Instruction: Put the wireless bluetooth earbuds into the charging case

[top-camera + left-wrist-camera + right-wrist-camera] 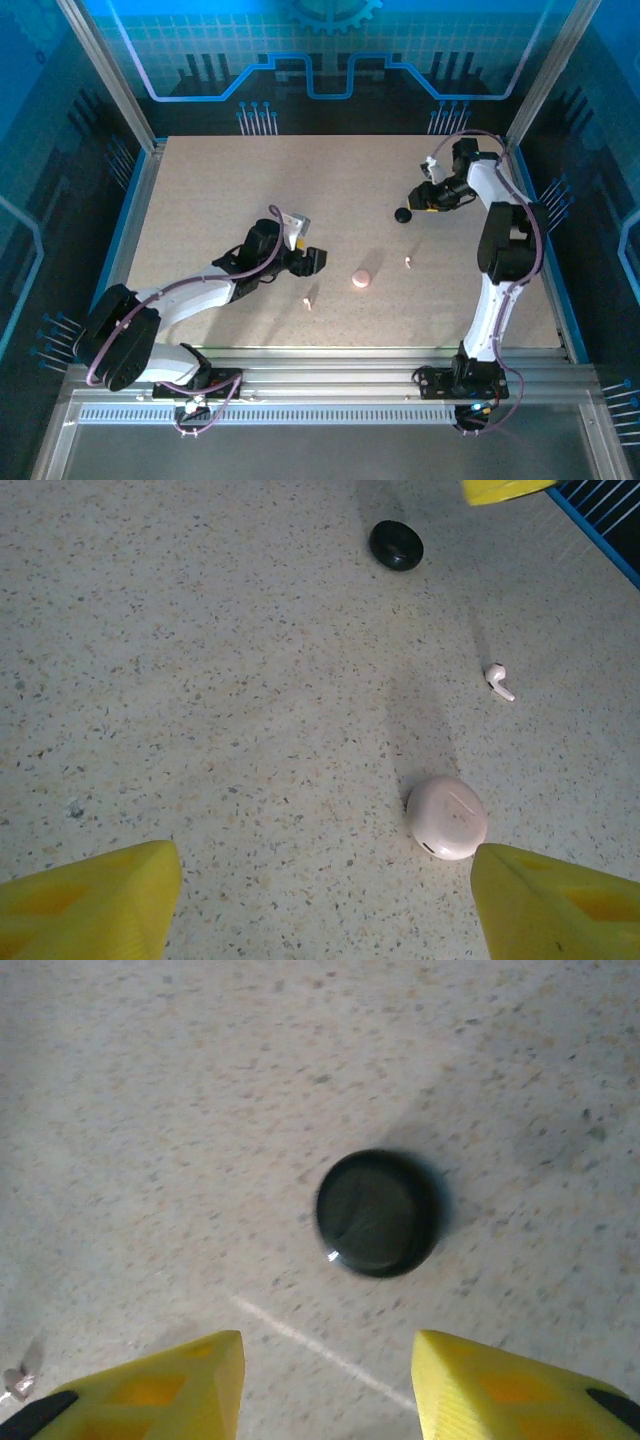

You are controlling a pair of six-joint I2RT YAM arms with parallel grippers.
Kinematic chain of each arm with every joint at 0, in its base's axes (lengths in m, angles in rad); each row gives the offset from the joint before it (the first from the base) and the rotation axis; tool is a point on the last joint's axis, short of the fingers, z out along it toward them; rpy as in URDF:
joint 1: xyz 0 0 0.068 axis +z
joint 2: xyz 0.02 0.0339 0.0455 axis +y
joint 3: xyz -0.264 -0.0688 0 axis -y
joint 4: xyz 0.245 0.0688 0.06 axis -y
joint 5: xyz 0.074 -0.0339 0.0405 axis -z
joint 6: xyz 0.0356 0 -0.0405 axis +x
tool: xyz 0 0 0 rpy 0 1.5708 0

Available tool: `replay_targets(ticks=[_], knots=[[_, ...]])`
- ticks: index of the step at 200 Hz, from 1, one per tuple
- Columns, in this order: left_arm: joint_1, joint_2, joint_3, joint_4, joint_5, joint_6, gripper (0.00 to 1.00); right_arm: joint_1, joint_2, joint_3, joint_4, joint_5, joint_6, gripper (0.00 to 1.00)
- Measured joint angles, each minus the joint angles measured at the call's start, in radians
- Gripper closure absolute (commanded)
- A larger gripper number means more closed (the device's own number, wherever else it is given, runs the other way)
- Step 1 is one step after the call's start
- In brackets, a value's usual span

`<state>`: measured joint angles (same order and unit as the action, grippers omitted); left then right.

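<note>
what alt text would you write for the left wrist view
A closed round pink charging case lies on the speckled table just ahead of the left gripper, whose yellow fingers stand wide apart. Beyond it lie a whitish stemmed earbud and, farther, a round black case.

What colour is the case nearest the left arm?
The case is pale pink; left wrist view.

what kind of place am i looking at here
Most likely a robotics lab test cell: a speckled table boxed in by an aluminium frame and blue printed panels, a left arm and right arm bolted to rails at its near edge, with a pink case and a black case laid out.
</note>
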<state>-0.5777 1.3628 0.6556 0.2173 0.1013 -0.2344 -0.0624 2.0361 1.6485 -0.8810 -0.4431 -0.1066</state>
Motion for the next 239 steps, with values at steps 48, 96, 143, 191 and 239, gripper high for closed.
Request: replay_targets(ticks=[48,96,143,191,239], knots=[[0.000,-0.049,0.012,-0.095,-0.001,-0.042,0.23,0.141,-0.277,-0.254,0.110,0.027,0.167,0.48],[0.000,-0.062,0.065,-0.180,-0.029,-0.049,0.24,0.346,-0.509,-0.475,0.172,0.113,0.285,0.48],[0.000,-0.060,0.084,-0.217,-0.046,-0.068,0.25,0.442,-0.715,-0.652,0.218,0.196,0.386,0.46],[0.000,-0.055,0.092,-0.269,-0.049,-0.091,0.25,0.494,-0.784,-0.761,0.244,0.210,0.458,0.44],[0.000,-0.034,0.103,-0.296,-0.050,-0.109,0.25,0.567,-0.783,-0.813,0.253,0.253,0.497,0.44]])
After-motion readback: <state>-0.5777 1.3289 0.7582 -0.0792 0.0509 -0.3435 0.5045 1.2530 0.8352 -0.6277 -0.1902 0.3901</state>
